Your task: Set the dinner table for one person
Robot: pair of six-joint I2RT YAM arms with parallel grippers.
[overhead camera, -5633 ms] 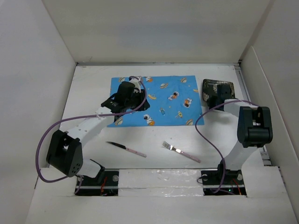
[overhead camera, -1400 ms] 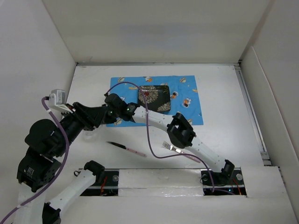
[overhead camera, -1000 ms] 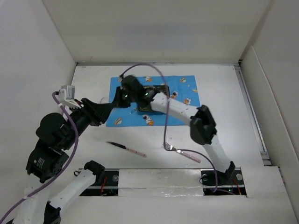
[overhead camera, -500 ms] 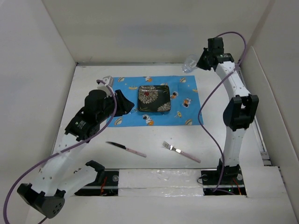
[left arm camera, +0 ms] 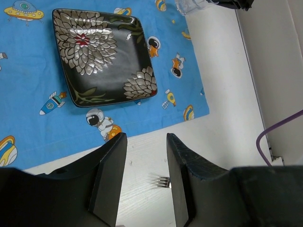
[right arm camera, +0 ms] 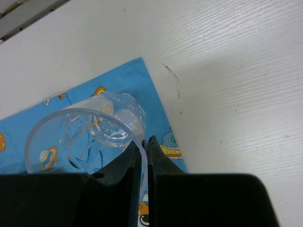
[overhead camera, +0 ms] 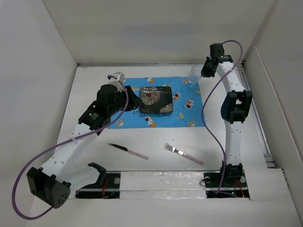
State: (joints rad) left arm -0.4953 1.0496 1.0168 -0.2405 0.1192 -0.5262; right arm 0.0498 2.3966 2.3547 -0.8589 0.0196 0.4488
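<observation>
The bench (overhead camera: 156,137) is looking big, flat and plain white, with a dull top that is not shining. It is stretching out under everything, much wider than any thing on it, and white walls are standing around it.

A blue cloth (overhead camera: 184,111) with little rockets and spacemen is lying on the far middle part of the bench. A black square plate (overhead camera: 156,100) with silver flowers is sitting on the cloth. A knife (overhead camera: 127,151) and a fork (overhead camera: 183,153) are lying on the bare white part nearer the arms, well apart from each other.

The right end effector (right arm camera: 144,144) is pinching the rim of a clear glass (overhead camera: 195,75), with its fingers very close together. The glass is sitting over the far right corner of the cloth; I cannot tell if it is touching down.

The left end effector (left arm camera: 145,139) is hanging over the left part of the cloth, fingers partly apart and holding nothing.
</observation>
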